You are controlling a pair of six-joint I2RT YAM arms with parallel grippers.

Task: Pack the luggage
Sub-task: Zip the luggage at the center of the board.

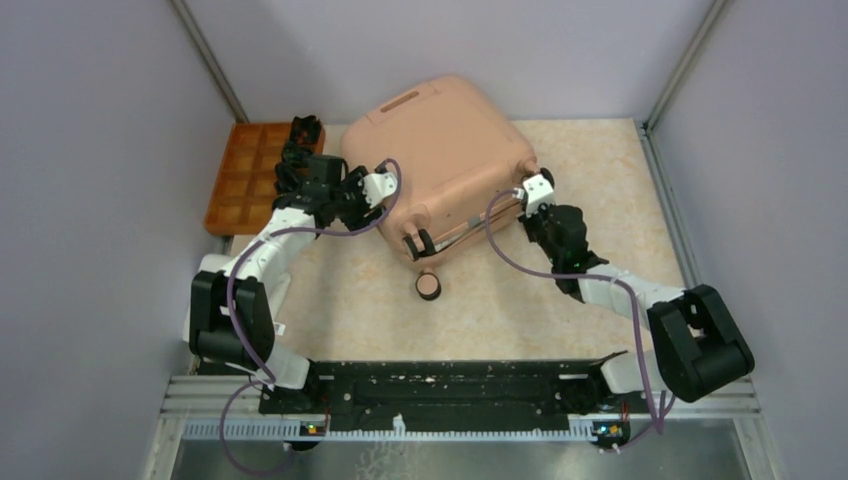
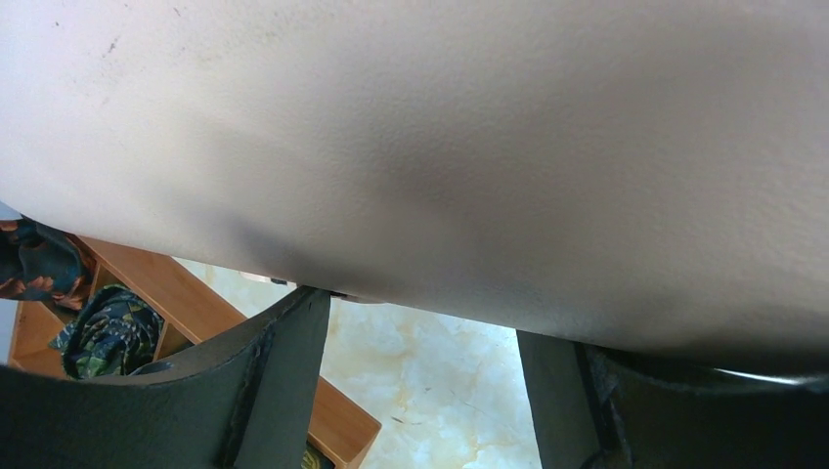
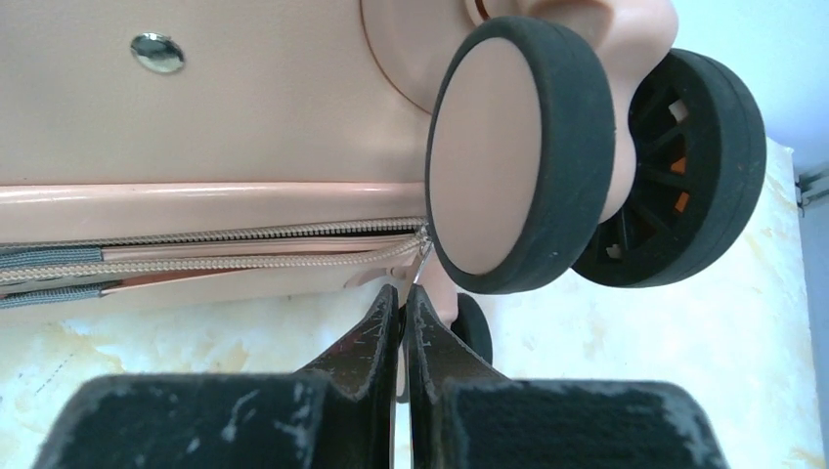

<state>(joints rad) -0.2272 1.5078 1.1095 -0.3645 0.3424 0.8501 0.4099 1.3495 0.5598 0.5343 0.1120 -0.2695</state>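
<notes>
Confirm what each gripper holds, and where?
Right gripper is shut on the zipper pull of the luggage, by the wheel. Left gripper is open against it, gripping nothing visible.

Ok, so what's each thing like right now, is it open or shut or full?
Peach-pink hard-shell suitcase: lying flat, lid down.
Zip: rows apart beside the slider, not done up here.
Right hand: pinched shut on the zip pull.
Left hand: open, against the suitcase shell.
Orange compartmented tray: some pockets hold dark rolled cloth, others empty.
</notes>
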